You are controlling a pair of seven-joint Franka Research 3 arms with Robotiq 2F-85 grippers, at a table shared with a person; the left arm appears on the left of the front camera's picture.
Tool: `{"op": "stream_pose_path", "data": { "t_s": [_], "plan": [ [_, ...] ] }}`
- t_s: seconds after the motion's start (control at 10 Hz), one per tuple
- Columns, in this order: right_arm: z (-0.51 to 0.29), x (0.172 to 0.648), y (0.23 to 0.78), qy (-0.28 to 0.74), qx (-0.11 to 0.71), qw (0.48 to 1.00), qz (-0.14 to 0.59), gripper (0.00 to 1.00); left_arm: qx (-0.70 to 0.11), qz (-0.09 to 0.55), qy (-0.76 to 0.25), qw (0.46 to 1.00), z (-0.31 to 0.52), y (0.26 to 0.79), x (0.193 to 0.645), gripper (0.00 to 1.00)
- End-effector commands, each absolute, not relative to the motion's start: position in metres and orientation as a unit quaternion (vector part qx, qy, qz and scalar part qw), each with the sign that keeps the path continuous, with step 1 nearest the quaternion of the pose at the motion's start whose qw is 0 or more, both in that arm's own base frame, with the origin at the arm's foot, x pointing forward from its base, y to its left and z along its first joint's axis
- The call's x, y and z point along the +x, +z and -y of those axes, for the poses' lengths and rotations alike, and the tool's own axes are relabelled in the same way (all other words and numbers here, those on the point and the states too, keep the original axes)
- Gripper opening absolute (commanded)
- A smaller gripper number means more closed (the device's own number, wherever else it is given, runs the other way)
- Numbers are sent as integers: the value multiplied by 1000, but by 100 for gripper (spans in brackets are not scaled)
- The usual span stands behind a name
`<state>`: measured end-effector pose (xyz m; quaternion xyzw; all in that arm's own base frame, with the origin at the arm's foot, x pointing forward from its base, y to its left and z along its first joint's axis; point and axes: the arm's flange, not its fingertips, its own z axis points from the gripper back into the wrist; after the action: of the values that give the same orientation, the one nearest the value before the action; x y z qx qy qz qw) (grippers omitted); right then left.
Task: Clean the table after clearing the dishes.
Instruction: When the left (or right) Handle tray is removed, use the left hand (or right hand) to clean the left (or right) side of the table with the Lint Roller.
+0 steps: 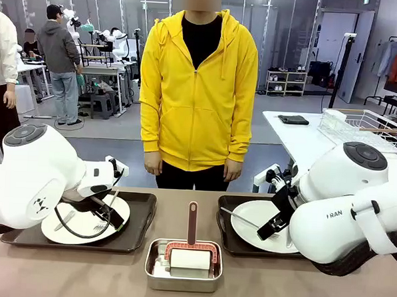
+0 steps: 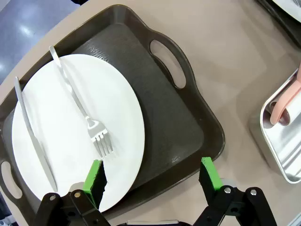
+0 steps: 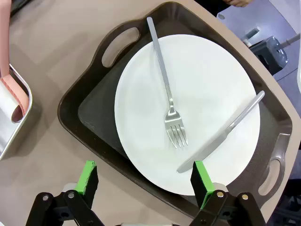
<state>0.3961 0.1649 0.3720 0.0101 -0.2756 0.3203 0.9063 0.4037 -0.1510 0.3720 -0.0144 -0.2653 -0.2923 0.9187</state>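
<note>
Nearest, on the table [image 1: 264, 292], a steel tin [image 1: 182, 285] holds a white roller [image 1: 189, 259] with a reddish handle, untouched. Just beyond it sit the dishes: the left tray [image 1: 142, 215] and the right tray [image 1: 224, 223], each dark and carrying a white plate with a knife and fork. The left claw [image 2: 153, 179] hangs spread above its tray's near rim, one pad over the edge of the left plate [image 2: 113, 108], the other past the tray's corner. The right claw [image 3: 145, 179] is likewise spread across the rim of its tray, gripping nothing. Behind the table a person [image 1: 198, 88] in a yellow hoodie stands with hands down. Clearing appears to be the step in hand; wiping has not begun. Next, each claw probably needs to drop and close on a tray rim without tipping the plate or letting the cutlery slide.
</note>
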Motion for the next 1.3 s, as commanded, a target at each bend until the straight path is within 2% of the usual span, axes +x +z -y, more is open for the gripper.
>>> {"op": "stream_pose_path", "data": {
  "t_s": [0.0, 1.2],
  "plan": [
    [-165, 396, 372, 320, 10, 906, 276, 100, -14, 265, -292, 919, 151, 372, 404, 100],
    [-165, 396, 372, 320, 10, 906, 276, 100, -14, 265, -292, 919, 151, 372, 404, 100]
  ]
}}
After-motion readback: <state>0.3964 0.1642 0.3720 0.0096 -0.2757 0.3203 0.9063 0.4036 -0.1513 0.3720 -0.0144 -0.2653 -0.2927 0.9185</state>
